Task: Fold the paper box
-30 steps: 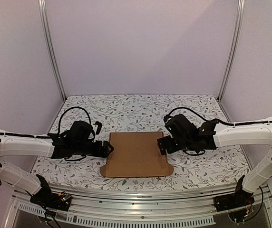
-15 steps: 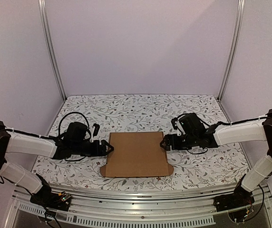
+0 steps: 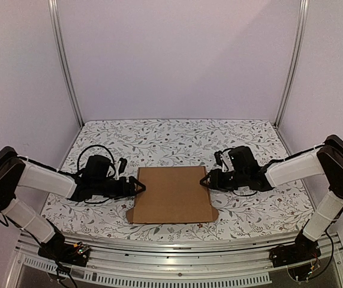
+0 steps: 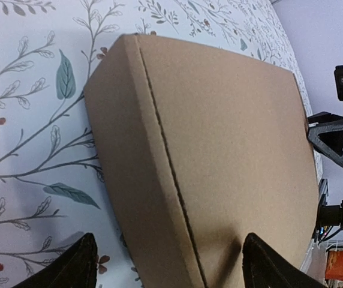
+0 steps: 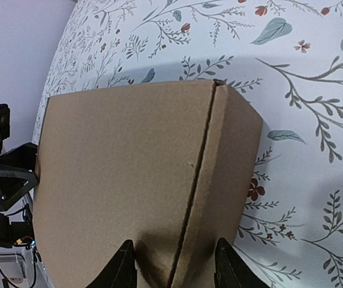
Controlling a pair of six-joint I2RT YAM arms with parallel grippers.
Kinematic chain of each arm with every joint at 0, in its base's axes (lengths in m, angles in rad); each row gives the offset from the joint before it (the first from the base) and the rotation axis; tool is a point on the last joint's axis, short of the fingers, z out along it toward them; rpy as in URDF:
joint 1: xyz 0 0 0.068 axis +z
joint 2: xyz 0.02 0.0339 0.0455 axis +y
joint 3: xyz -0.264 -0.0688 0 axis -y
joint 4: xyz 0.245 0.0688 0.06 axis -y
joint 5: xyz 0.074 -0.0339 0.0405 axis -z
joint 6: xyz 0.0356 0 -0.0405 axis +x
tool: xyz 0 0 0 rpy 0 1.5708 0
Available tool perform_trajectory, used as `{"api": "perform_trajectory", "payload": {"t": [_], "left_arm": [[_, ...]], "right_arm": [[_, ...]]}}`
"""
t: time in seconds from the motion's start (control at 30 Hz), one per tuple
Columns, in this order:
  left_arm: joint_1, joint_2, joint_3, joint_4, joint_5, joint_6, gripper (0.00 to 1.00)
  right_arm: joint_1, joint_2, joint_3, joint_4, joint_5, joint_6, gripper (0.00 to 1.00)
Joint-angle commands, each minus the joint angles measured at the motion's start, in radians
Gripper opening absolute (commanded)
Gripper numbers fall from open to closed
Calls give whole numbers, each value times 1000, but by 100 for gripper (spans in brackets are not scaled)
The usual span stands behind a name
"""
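Paper box: the paper box (image 3: 171, 195), plain brown card, lies flat and low on the table (image 3: 159, 138) with its top closed over. I take it as my mark for everything else.
Table: a cloth printed with leaves and small flowers shows on every side of the box.
Left gripper: the left gripper (image 3: 137, 186) sits low at the box's left edge, toward the far corner. From its own camera, one of its fingers (image 4: 78, 270) is over the cloth just left of the box and the other is above the box's top. The jaws stand wide apart astride that edge and are not clamped on it.
Right gripper: the right gripper (image 3: 206, 180) is at the box's right edge, straight across from the left one. Its fingers (image 5: 126, 267) stand part-way apart, with the box's right side between them. I cannot tell whether they actually press the card.
Fold line: a fold line (image 4: 165, 156) runs just inside the box's left edge, and a matching one lies just inside its right edge.
Near corners: the box's near edge flares out a little at both ends.
Arms: the arms (image 3: 45, 180), white with black wrists, each reach in low toward the box from their own side.
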Motion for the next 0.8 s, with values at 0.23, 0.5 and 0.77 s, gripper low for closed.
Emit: {"api": "perform_trajectory", "payload": {"t": [0.23, 0.5, 0.77], "left_arm": [[35, 16, -24, 48, 41, -28, 82], [50, 14, -36, 67, 66, -54, 82], [59, 11, -65, 122, 119, -130, 100]], "right_arm": [[-25, 9, -88, 70, -13, 45, 15], [-33, 5, -134, 85, -3, 49, 0], [-40, -18, -199, 84, 40, 51, 0]]}}
